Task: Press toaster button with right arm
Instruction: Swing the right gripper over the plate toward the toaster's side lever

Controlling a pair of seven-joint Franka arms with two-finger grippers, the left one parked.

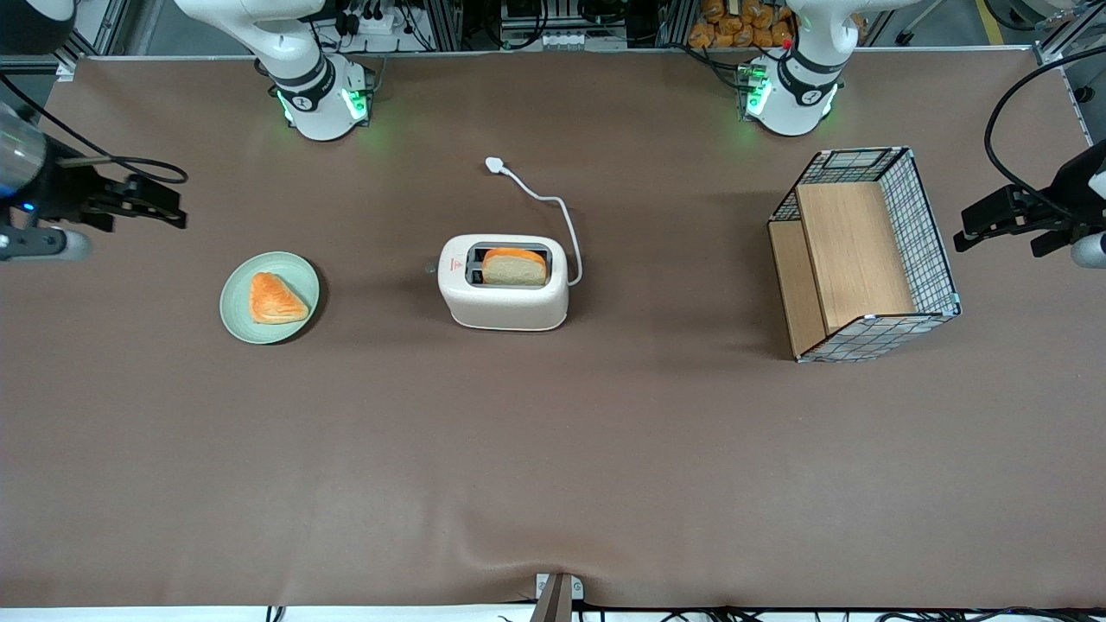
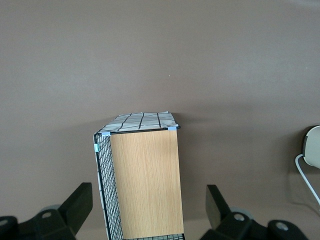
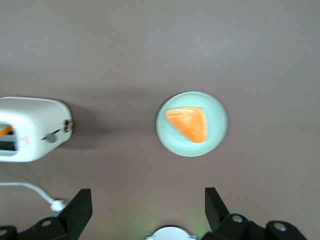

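The cream-white toaster [image 1: 505, 298] stands in the middle of the table with a slice of bread [image 1: 514, 266] in one slot. Its small pale button [image 1: 430, 269] sticks out of the short end that faces the working arm's end of the table. In the right wrist view the toaster [image 3: 30, 125] and its button [image 3: 68, 126] also show. My right gripper [image 1: 173, 207] hovers above the table toward the working arm's end, well apart from the toaster. It is open and empty, its black fingers [image 3: 82, 200] spread wide around the gripper's middle [image 3: 147, 192].
A pale green plate [image 1: 238, 315] with an orange pastry [image 1: 275, 300] lies between the gripper and the toaster, nearer the front camera. The toaster's white cord and plug [image 1: 494, 163] trail toward the arm bases. A wire basket with wooden panels [image 1: 864, 255] stands toward the parked arm's end.
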